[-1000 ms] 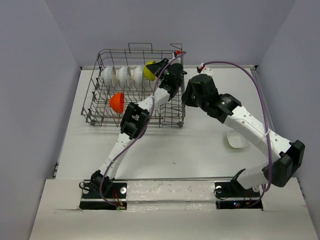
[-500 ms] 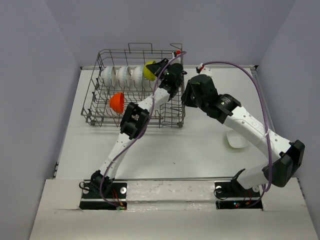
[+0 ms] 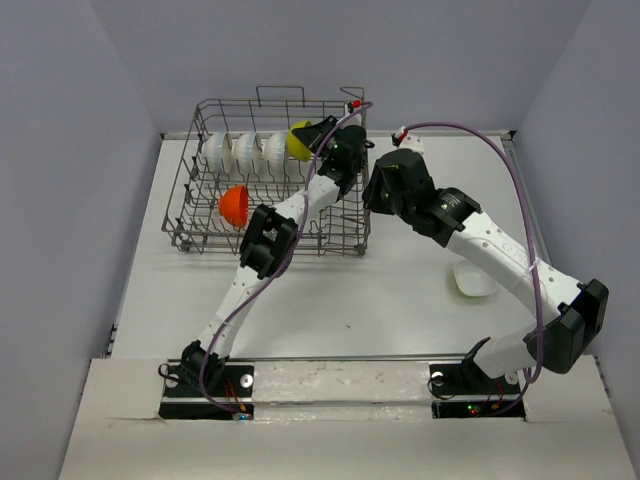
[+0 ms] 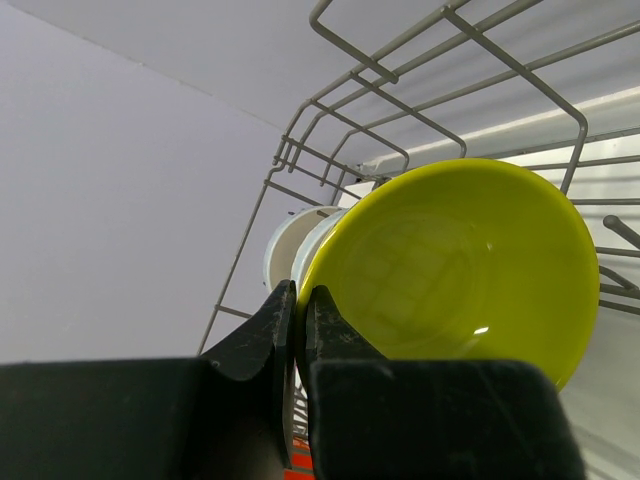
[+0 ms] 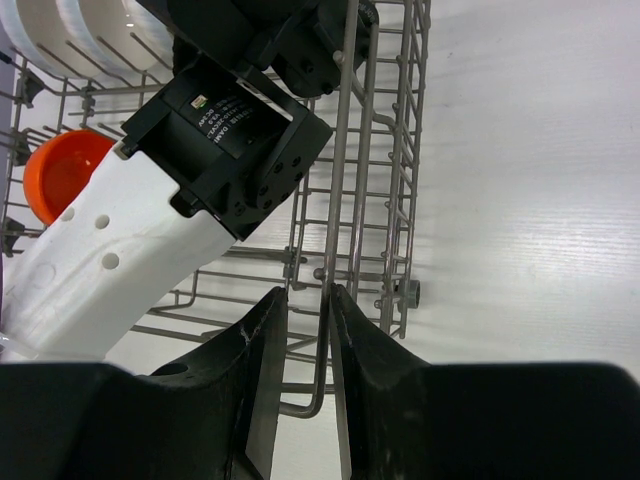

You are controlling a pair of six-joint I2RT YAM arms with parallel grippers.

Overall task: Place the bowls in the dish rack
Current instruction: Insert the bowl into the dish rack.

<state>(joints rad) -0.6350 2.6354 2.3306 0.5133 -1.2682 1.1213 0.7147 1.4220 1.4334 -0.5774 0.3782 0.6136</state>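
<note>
The grey wire dish rack (image 3: 200,215) stands at the back left. My left gripper (image 3: 318,140) reaches into its far right corner, shut on the rim of a yellow-green bowl (image 3: 298,142); in the left wrist view my gripper (image 4: 298,300) pinches that bowl (image 4: 460,260) on edge next to white bowls (image 4: 290,240). Three white bowls (image 3: 245,150) stand in the back row and an orange bowl (image 3: 234,204) sits lower. My right gripper (image 3: 372,195) is at the rack's right side; in the right wrist view it (image 5: 308,310) is slightly open and straddles the rack's rim wire (image 5: 343,150).
A white bowl (image 3: 474,279) lies on the table to the right of the rack, under my right arm. My left arm's white links (image 5: 110,250) cross over the rack's right half. Walls enclose the table on three sides.
My right gripper has stayed still at the rack's right side. The left gripper and the yellow-green bowl have not visibly moved.
</note>
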